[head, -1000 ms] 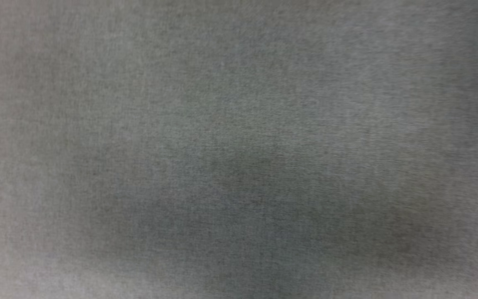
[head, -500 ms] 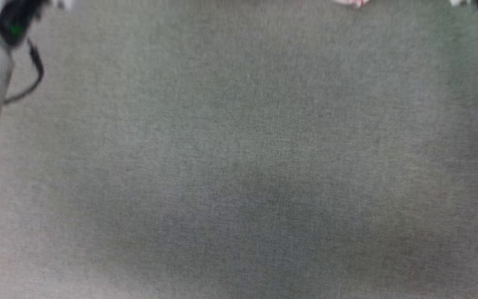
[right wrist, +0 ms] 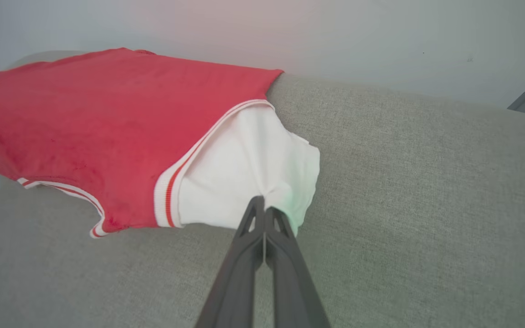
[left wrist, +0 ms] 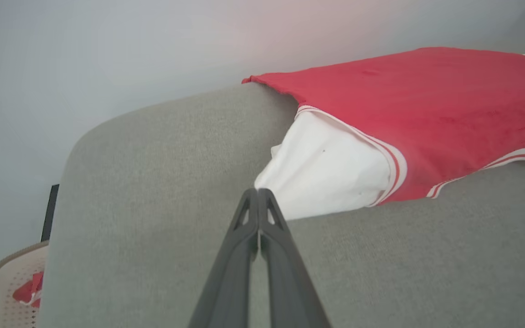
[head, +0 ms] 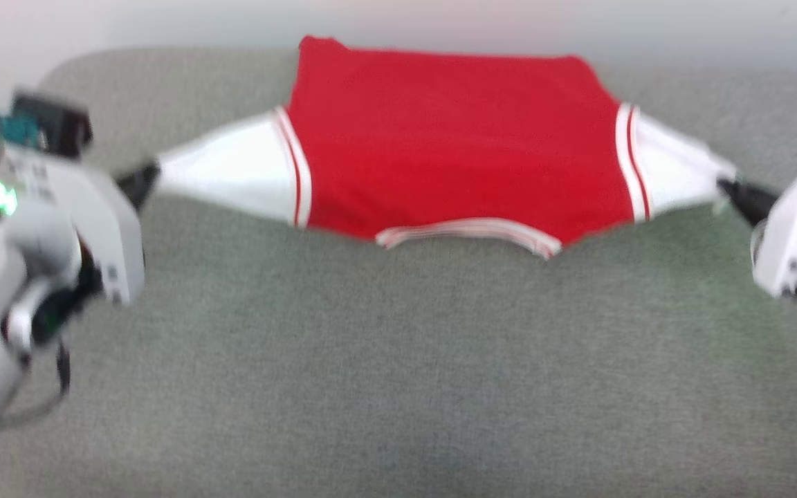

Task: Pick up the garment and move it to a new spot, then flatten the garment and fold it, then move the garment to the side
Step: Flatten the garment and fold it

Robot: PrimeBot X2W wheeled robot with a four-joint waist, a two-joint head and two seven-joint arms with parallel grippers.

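Above the far edge of the grey upholstered surface (head: pixel 398 360), the garment (head: pixel 454 152) is hanging spread out between the grippers, a red jersey T-shirt with white short sleeves. Its back is facing up, so no lettering is showing. The striped collar (head: pixel 468 232) is pointing toward the robot, and the hem is reaching the rounded far rim of the surface, just below the pale wall (head: pixel 163 21).

The left gripper (head: pixel 142 181) is pinching the tip of the left sleeve (head: pixel 225 173), its two dark fingers pressed together. The white cloth is tapering to a point where they are gripping it. The right gripper (head: pixel 732 189) is clenching the end of the right sleeve (head: pixel 675 169) in the same way. In the right wrist view the fabric is gathering into small creases at the closed fingertips. Both sleeves are stretching outward from the red body, which is hanging fairly smooth between them, and red-and-white bands are marking each shoulder seam.

In the left wrist view, a pale perforated basket (left wrist: pixel 12 282) is standing beyond the surface's corner, with a scrap of red cloth (left wrist: pixel 28 291) lying inside it.
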